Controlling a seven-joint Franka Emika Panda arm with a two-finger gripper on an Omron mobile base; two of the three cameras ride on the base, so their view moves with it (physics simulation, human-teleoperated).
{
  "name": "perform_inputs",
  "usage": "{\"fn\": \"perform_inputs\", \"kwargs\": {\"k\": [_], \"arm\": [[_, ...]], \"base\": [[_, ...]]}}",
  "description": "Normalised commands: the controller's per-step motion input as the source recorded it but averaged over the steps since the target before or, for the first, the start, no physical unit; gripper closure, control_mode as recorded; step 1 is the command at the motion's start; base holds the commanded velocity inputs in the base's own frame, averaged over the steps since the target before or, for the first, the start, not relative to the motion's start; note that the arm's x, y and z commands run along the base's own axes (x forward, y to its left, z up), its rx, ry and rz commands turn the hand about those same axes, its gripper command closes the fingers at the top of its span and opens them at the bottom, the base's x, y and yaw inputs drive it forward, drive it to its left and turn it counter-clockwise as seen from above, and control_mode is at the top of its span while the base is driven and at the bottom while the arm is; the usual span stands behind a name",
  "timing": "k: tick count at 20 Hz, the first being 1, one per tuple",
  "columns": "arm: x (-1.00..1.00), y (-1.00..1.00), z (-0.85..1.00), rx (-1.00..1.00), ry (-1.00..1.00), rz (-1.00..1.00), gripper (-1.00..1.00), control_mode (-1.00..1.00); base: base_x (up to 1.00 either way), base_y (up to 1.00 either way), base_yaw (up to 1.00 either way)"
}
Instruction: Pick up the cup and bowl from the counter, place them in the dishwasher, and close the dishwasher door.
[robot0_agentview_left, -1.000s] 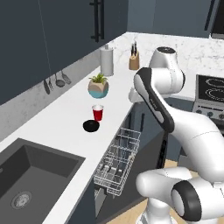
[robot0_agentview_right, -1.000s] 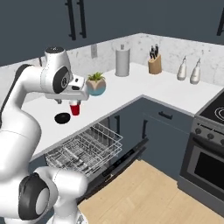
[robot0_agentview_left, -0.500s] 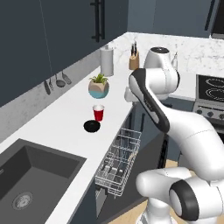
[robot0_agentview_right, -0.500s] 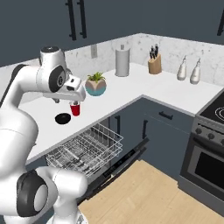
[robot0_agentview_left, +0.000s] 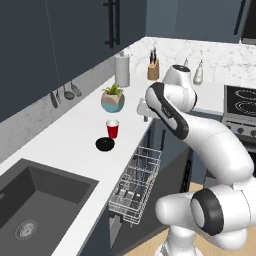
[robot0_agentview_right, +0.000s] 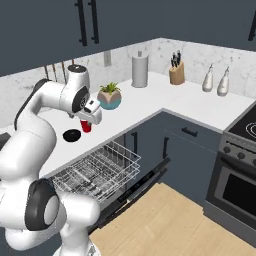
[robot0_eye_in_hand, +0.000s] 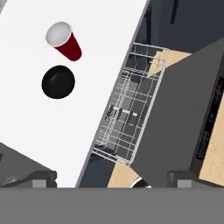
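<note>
Looking down from my hand, I see the white wire rack (robot0_eye_in_hand: 129, 105) pulled out of the dishwasher (robot0_agentview_right: 107, 172) over the dishwasher door (robot0_eye_in_hand: 175, 109), which lies open and flat. I cannot make out any dish in the rack. The cup (robot0_eye_in_hand: 64, 40) stands upright on the counter (robot0_eye_in_hand: 103, 39), its white inside bare. The bowl (robot0_eye_in_hand: 58, 82) sits just beside it, also on the counter, dark inside with nothing in it that I can see.

My claw (robot0_agentview_left: 143, 111) hangs above the counter's front edge, near the cup (robot0_agentview_left: 112, 128) and the bowl (robot0_agentview_left: 105, 144) but apart from both and holding neither. From the left base camera it sits to the right of the cup, between it and the drop toward the rack (robot0_agentview_left: 135, 185). From the right base camera my claw (robot0_agentview_right: 91, 113) partly covers the cup (robot0_agentview_right: 86, 126), with the bowl (robot0_agentview_right: 72, 135) beside it. Whether my fingers are apart or together I cannot tell; their tips barely show at the bottom of the hand view.

A teal-and-tan plant pot (robot0_agentview_left: 113, 100) stands farther back on the counter, behind the cup. The sink (robot0_agentview_left: 35, 195) lies well to the other side of the bowl.
</note>
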Motion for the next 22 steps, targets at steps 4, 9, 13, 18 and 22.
{"fn": "perform_inputs", "kwargs": {"k": [4, 9, 13, 18, 22], "arm": [[0.7, 0.26, -0.29, 0.11, 0.0, -0.18, -1.0, -1.0], [0.59, 0.37, -0.22, 0.07, 0.0, -0.15, -1.0, -1.0], [0.55, 0.26, -0.18, 0.04, 0.0, -0.09, -1.0, -1.0], [0.55, 0.2, -0.23, 0.02, 0.0, -0.05, -1.0, -1.0], [0.5, 0.18, -0.31, 0.0, 0.02, 0.0, -1.0, -1.0]], "base": [[0.0, 0.0, 0.0], [0.0, 0.0, 0.0], [0.0, 0.0, 0.0], [0.0, 0.0, 0.0], [0.0, 0.0, 0.0]]}}
